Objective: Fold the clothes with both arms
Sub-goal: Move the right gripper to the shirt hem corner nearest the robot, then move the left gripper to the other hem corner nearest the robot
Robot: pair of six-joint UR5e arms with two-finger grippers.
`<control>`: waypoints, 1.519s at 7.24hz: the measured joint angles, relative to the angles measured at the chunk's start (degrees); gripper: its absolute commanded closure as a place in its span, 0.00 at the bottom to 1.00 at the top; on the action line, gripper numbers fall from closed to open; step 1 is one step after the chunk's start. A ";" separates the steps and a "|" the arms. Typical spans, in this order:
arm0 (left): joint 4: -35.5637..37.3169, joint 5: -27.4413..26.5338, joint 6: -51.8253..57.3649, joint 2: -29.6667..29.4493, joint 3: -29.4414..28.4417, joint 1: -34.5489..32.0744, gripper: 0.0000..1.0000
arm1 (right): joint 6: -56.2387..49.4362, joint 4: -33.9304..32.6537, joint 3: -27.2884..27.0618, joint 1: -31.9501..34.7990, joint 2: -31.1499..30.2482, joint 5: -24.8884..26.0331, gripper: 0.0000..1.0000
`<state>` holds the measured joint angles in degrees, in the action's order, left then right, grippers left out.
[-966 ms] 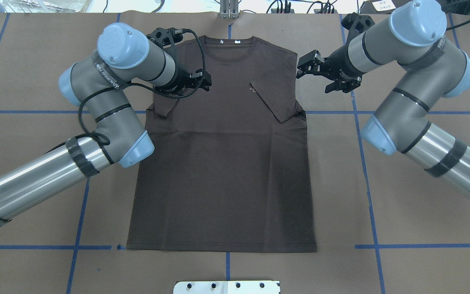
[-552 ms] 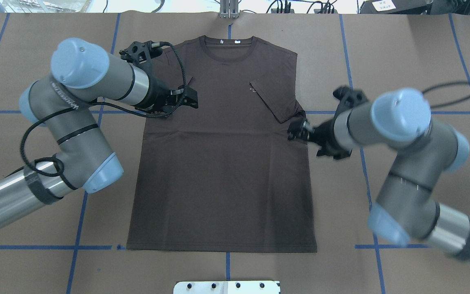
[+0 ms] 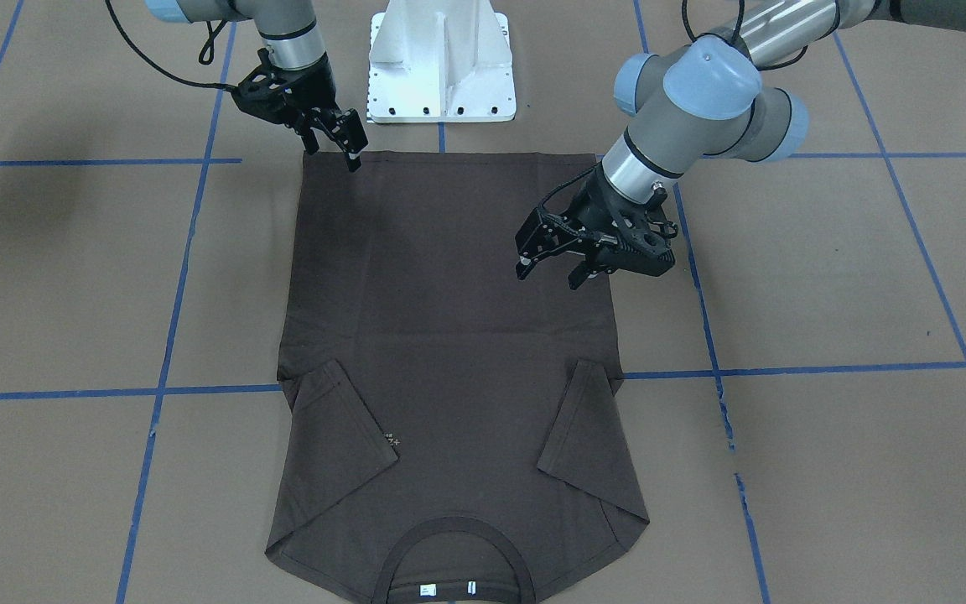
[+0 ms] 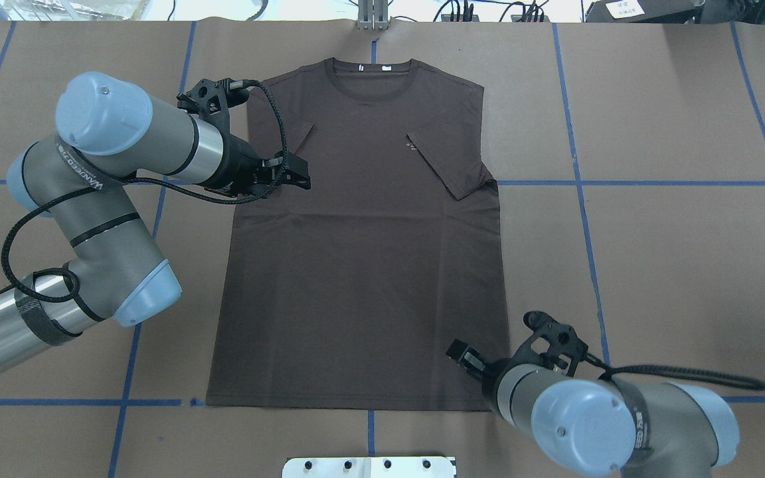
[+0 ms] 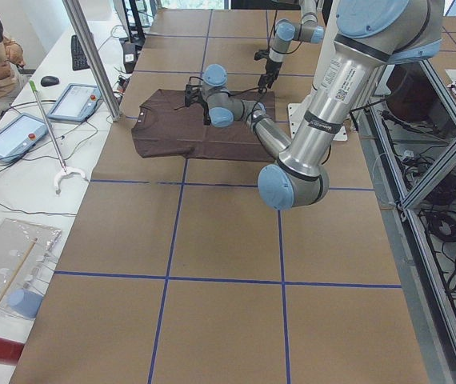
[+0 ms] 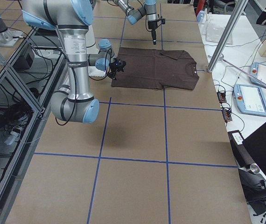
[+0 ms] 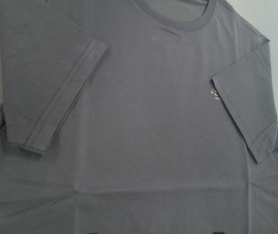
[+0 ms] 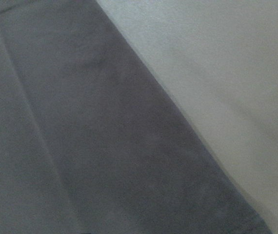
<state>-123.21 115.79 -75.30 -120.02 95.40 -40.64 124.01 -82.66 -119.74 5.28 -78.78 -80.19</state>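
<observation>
Brown paper crossed with blue tape covers the worktop [image 4: 655, 252], and the T-shirt [image 4: 362, 279] lies flat on it, collar away from the robot. A second ago the right gripper [image 3: 334, 143] hung beside the far shoulder; now it hovers low over the near hem corner, jaws apparently spread and empty. The left gripper [image 3: 550, 273] has drawn back from its sleeve [image 3: 584, 428], jaws spread, holding nothing, above that side's edge. Both sleeves now lie tucked inward, so the body fold seems next. The pale chest logo [image 7: 214, 95] and white neck tags [image 4: 374, 67] are too small to read; white lettering on the left arm [image 4: 80, 169] is unclear.
</observation>
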 measured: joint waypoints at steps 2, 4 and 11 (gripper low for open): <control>-0.01 -0.11 -0.10 0.10 -0.04 0.03 0.15 | 2.46 -3.20 0.24 -2.33 -0.51 0.93 0.17; -0.01 -0.20 -0.19 0.32 0.07 0.03 0.15 | 2.54 -3.75 0.61 -2.53 -1.68 0.86 0.23; -0.01 -0.39 -0.44 0.78 0.84 -0.09 0.10 | 2.28 -3.82 0.42 -2.22 -2.23 -0.37 1.00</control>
<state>-123.22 115.40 -75.73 -119.23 96.24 -40.73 126.28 -86.48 -119.32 3.06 -81.01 -80.56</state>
